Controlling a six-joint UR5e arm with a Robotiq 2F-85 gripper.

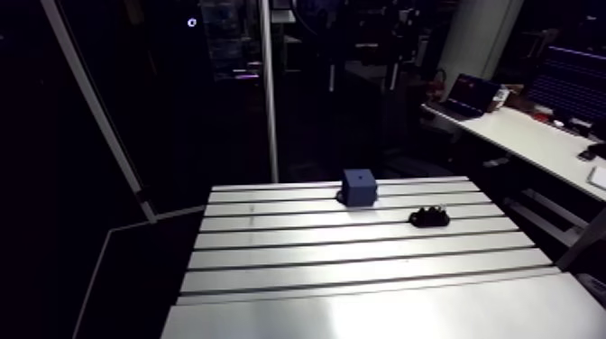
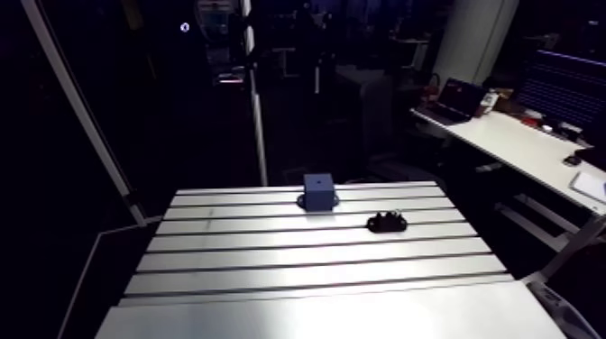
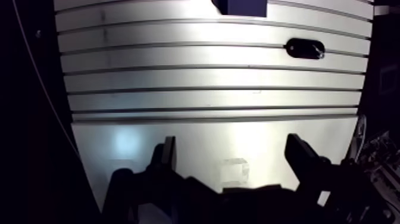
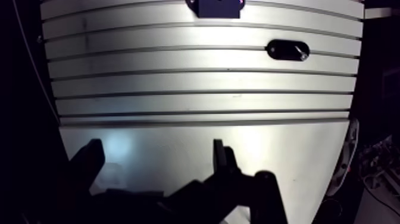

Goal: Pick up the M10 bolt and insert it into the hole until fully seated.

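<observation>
Gripper empty, fingers wide apart, over the near table. M10 bolt sits far-right in black holder, nearer than blue block. Probably steel: stiff, slick, hefty. Grip across shank.

Robotics laboratory or workshop cell, as I see it from my remote station: a slotted aluminium table of the fixture-plate kind, a blue block standing on it, a bare metal frame post behind.
</observation>
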